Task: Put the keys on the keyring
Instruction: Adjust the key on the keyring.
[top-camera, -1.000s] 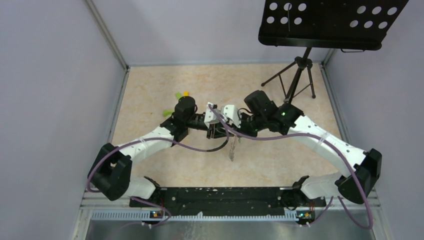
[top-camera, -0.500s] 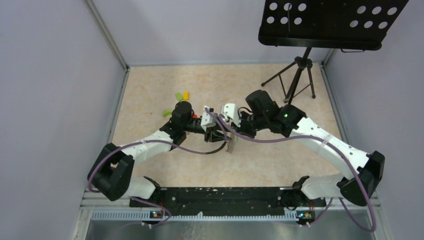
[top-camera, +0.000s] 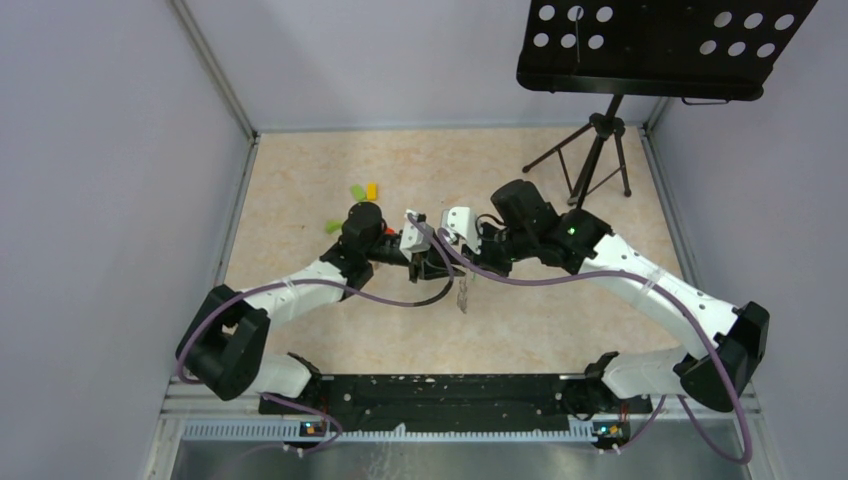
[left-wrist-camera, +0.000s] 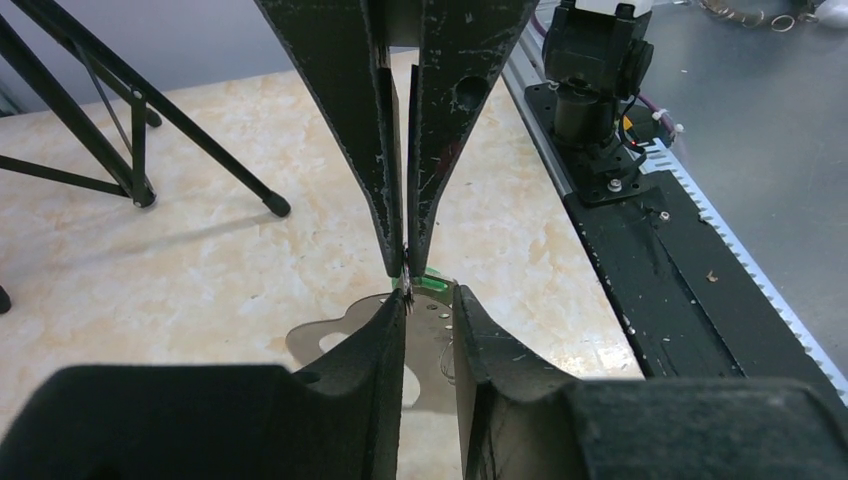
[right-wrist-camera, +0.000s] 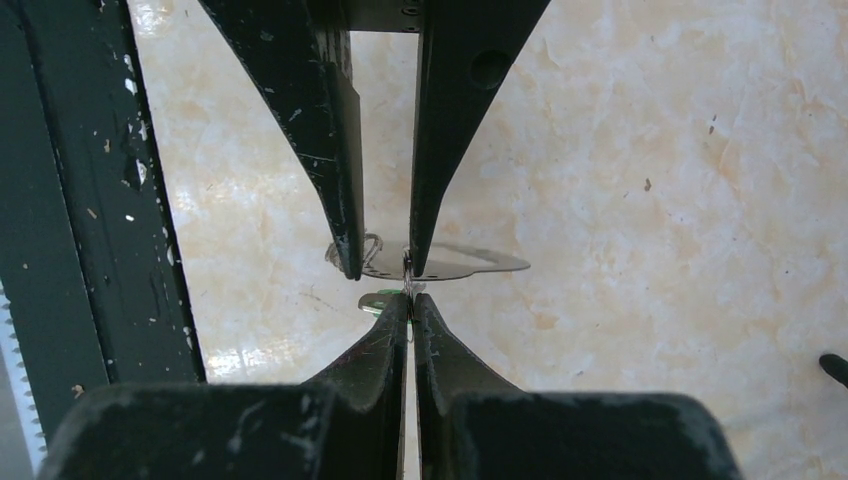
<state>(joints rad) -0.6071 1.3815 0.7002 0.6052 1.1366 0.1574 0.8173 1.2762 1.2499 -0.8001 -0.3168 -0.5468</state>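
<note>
Keys (right-wrist-camera: 480, 262) shiny metal; table (right-wrist-camera: 650, 150) glossy beige marble-look; right hand (right-wrist-camera: 411, 300) scuffed matt black.

You are looking down on a beige marbled floor (top-camera: 300, 180), and a black perforated music stand (top-camera: 665, 45) is standing at its far right corner on tripod legs (top-camera: 592, 150). Plain lavender walls (top-camera: 100, 200) are closing in to the stand's left, behind it and to its right. A metal corner post (top-camera: 212, 70) is rising left of the stand. Even light is casting soft shadows beside the stand's feet.
</note>
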